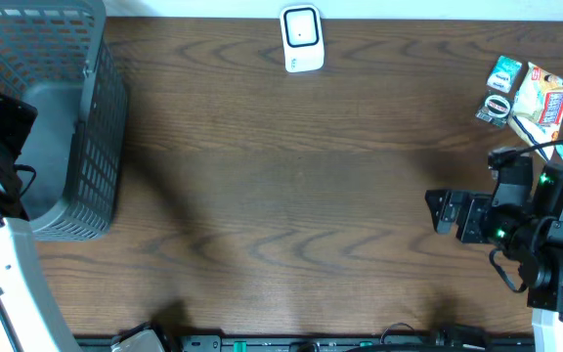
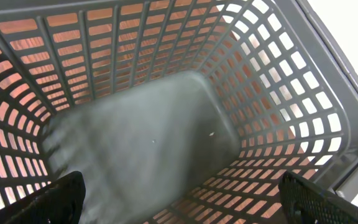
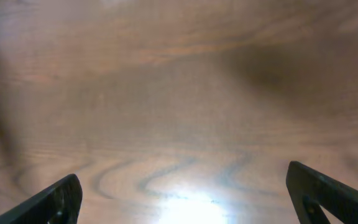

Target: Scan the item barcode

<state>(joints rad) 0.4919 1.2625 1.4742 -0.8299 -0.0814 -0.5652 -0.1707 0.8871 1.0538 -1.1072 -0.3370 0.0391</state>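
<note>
basket (image 1: 104,147) left edge, snacks (image 1: 541,98) right edge

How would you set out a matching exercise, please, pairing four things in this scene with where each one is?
Things:
1. grey plastic lattice basket
2. white rounded barcode scanner
3. pile of small colourful packets
4. right claw

Places:
A. far edge of the dark wooden table, middle
B. left end of the table
C. open above bare wood
D. far right corner

Pairs: 1-B, 2-A, 3-D, 4-C.
</note>
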